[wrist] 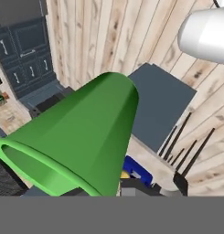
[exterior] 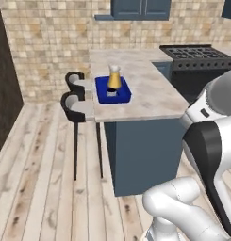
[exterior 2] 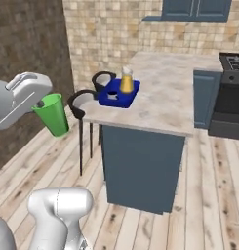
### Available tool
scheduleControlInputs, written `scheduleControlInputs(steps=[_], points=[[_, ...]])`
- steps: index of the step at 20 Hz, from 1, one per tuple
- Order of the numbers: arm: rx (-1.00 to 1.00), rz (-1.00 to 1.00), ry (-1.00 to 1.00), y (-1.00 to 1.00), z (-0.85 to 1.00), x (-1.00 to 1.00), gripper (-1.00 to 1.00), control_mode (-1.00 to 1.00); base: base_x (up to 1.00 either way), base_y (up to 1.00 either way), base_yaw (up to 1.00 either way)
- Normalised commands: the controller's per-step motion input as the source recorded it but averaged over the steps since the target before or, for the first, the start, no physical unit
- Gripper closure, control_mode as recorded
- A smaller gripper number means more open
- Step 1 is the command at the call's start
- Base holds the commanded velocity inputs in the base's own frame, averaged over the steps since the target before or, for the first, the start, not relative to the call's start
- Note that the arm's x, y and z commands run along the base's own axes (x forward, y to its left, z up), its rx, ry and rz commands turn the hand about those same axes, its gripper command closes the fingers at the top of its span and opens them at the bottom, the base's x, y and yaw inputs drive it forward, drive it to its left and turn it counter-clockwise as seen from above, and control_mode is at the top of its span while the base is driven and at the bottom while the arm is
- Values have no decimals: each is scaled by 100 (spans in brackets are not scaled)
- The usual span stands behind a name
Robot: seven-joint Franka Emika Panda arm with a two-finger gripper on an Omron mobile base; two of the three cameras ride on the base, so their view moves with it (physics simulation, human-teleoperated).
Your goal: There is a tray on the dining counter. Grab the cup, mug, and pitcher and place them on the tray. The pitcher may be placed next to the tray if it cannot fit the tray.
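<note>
The blue tray (exterior: 124, 97) (exterior 2: 127, 102) lies at the left edge of the dining counter (exterior: 150, 94) (exterior 2: 165, 105). On it stand the glass pitcher (exterior: 114, 77) (exterior 2: 127, 79) with its orange lower part and, just in front of it, the pale mug (exterior: 111, 92) (exterior 2: 112, 93). My gripper (exterior 2: 41, 104) is shut on the green cup (exterior 2: 53, 115) (wrist: 81, 137), held tilted in the air over the floor, left of the counter and short of the stools. In the hand view the cup hides the fingertips, and a corner of the tray (wrist: 137, 170) peeks out beneath it.
Two black-and-grey bar stools (exterior: 74, 101) (exterior 2: 84, 103) stand against the counter's left side, between the cup and the tray. A black stove (exterior: 197, 59) (exterior 2: 232, 97) sits to the right of the counter. Wooden floor surrounds the counter's dark blue base (exterior 2: 140, 166).
</note>
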Motion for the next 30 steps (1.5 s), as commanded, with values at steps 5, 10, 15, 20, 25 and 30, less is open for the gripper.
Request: scheduleControlInputs(steps=[5, 10, 15, 20, 25, 30], points=[[0, 0, 0, 0, 0, 0, 100, 100, 56, 63, -37], [0, 0, 0, 0, 0, 0, 100, 100, 41, 67, -29], [0, 0, 0, 0, 0, 0, 100, 100, 41, 51, -25], [0, 0, 0, 0, 0, 0, 100, 100, 45, 46, -17], [0, 0, 0, 0, 0, 0, 100, 100, 43, 48, -9], [0, 0, 0, 0, 0, 0, 100, 100, 48, 44, -5]])
